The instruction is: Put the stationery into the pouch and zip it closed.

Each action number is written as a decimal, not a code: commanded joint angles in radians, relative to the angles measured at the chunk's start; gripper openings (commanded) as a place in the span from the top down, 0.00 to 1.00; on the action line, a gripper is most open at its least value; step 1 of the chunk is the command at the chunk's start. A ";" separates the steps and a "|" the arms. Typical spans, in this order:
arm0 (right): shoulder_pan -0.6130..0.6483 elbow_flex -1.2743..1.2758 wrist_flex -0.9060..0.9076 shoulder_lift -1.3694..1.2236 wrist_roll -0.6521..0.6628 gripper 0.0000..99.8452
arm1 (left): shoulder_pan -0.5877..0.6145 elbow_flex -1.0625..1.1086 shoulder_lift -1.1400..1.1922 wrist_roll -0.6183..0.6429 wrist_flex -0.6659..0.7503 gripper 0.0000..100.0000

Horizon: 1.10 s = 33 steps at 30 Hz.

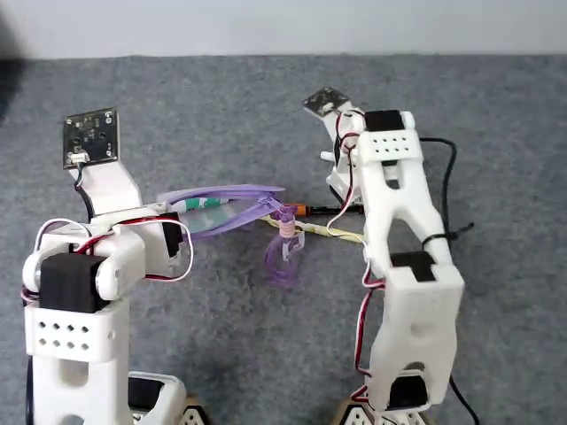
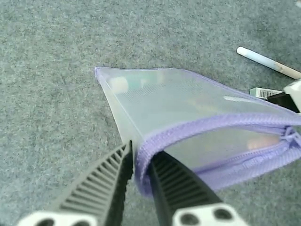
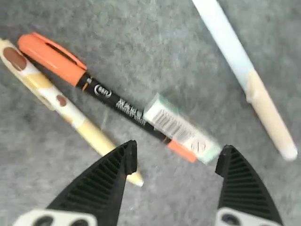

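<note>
1 grey felt surface (image 1: 239, 354) | pale wall (image 1: 283, 27) behind | pouch (image 1: 217, 205) near centre

A robotics lab or workshop bench, by the look of it: left arm (image 1: 75, 301) and right arm (image 1: 412, 266), both white plastic with exposed wires (image 1: 361, 332), on a grey felt-covered table (image 1: 230, 354) before a plain white wall (image 1: 283, 27).

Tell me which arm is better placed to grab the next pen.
Right. The right gripper is open just above the orange pen on the table, while the left gripper is shut on the pouch at its edge.
</note>
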<state>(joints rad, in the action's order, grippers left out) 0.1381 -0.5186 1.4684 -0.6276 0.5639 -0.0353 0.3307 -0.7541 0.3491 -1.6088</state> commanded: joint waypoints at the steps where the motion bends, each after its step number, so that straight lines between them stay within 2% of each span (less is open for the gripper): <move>1: -0.012 -0.127 0.007 -0.051 0.060 0.72 | 0.008 -0.044 0.006 0.006 0.020 0.97; 8: -0.035 -0.273 0.008 -0.219 0.107 0.73 | 0.008 -0.044 0.006 0.006 0.020 0.97; 14: -0.056 -0.377 0.008 -0.312 0.135 0.90 | 0.008 -0.044 0.006 0.006 0.020 0.97; 19: -0.067 -0.414 0.008 -0.340 0.164 0.99 | 0.008 -0.044 0.006 0.006 0.020 0.97; 21: -0.071 -0.437 0.025 -0.332 0.161 0.99 | 0.008 -0.044 0.006 0.006 0.020 0.97; 26: -0.071 -0.545 0.199 -0.298 0.155 0.99 | 0.008 -0.044 0.006 0.006 0.020 0.97; 30: -0.071 -0.651 0.306 -0.294 0.087 0.99 | 0.008 -0.044 0.006 0.006 0.021 0.97; 33: -0.065 -0.663 0.321 -0.298 0.054 0.98 | 0.008 -0.044 0.006 0.006 0.021 0.97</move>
<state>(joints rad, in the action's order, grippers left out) 0.0813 -1.1293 1.7492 -0.9712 0.6559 -0.0353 0.3307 -0.7541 0.3491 -1.6088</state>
